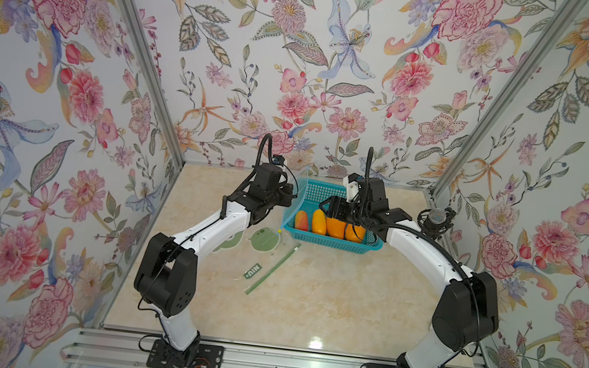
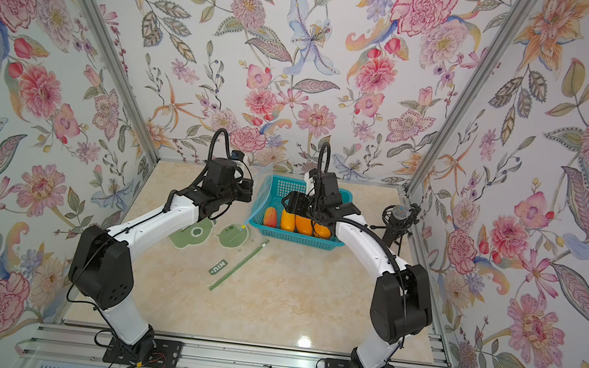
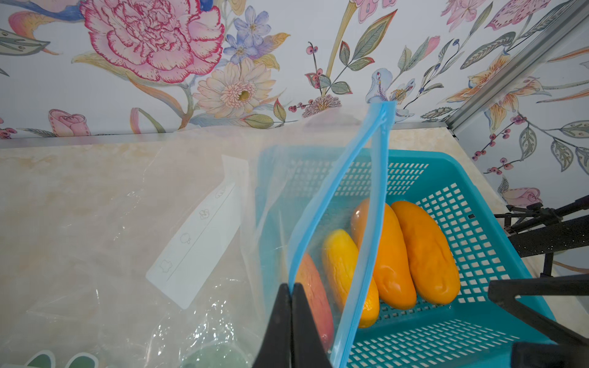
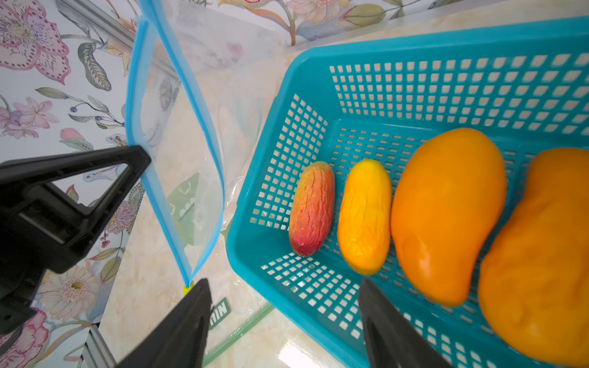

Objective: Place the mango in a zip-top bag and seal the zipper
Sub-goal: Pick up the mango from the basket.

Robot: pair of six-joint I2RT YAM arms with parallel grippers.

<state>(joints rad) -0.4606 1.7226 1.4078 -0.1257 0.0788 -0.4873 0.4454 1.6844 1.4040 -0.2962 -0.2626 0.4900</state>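
1. A second clear bag (image 1: pixel 264 240) with green print and a green zipper strip lies flat on the marble table (image 1: pixel 328 302). It is partly under the left arm.
2. The left gripper (image 3: pixel 290 288) is pinched fully together on the blue zipper edge of the zip-top bag (image 3: pixel 318 220). It holds the bag upright, just beside the left side of the basket (image 1: pixel 332 240).
3. In the right wrist view the mouth of the bag (image 4: pixel 178 153) is parted, with its two blue zipper strips bowed away from each other. A small yellow slider (image 4: pixel 188 290) sits at the bag's lower end, close to one finger of the right gripper. Whether they touch cannot be told.
4. The teal basket holds four mangoes lying side by side:
   - the reddish mango (image 4: pixel 312 208)
   - the small yellow mango (image 4: pixel 365 216)
   - the large orange mango (image 4: pixel 446 213)
   - the second orange mango (image 4: pixel 541 255)
5. The right gripper (image 4: pixel 283 285) hangs over the basket with its jaws wide apart. Nothing is between them.
6. A microphone (image 1: pixel 436 218) on a small stand sits by the right wall, apart from the basket.
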